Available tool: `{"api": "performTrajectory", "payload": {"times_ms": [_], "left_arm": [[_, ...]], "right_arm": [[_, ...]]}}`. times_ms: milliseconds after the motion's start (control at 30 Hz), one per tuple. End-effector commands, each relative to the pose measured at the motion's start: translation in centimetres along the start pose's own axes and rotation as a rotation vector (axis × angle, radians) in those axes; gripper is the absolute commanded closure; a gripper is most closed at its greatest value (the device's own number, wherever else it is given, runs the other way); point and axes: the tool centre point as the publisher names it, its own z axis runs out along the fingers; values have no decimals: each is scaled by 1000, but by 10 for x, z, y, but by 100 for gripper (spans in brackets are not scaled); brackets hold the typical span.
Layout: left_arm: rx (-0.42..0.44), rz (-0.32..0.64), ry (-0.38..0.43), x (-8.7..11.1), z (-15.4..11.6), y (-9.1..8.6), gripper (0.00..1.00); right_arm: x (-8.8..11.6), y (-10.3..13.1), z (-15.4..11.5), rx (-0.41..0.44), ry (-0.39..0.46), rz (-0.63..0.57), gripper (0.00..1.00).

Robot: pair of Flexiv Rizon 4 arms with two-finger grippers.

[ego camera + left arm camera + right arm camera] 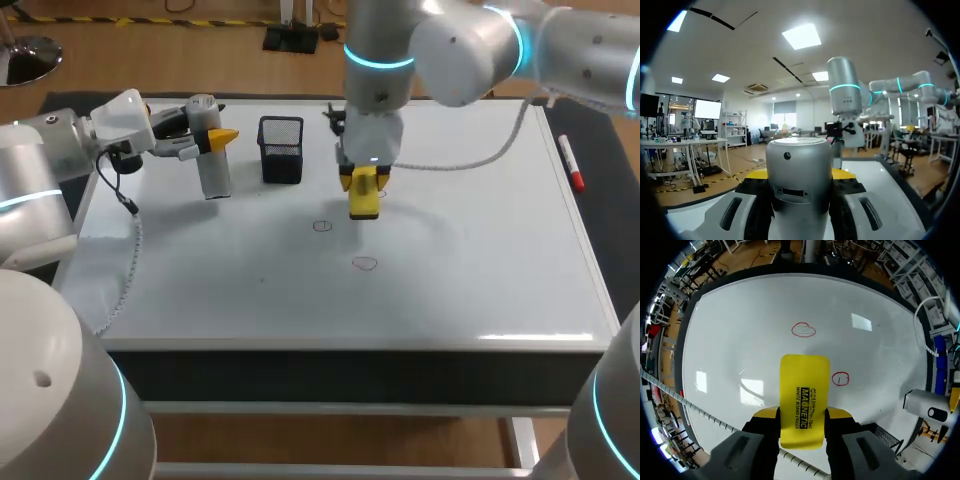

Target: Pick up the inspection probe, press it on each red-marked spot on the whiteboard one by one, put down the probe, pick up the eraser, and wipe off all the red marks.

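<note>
Over the whiteboard [480,260], right claw [803,415] clamped on yellow eraser [804,387] near red marks [803,330], left claw [799,175] gripping probe [799,152]

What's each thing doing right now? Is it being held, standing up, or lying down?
inspection probe: upright, held in the left gripper.
eraser: held in the right gripper, over the whiteboard.
red marks: three showing, not wiped off.
mesh cup: standing upright on the whiteboard.
red marker: lying down beside the whiteboard.
</note>
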Motion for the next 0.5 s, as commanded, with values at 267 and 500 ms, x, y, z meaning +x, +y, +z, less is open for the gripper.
{"api": "performTrajectory", "payload": {"times_ms": [267, 500], "left_arm": [[4, 1, 1, -1, 0, 0, 100], [4, 1, 1, -1, 0, 0, 100]], "right_arm": [[-39, 2, 16, -18, -2, -28, 100], [-62, 10, 28, -7, 12, -73, 100]]}}
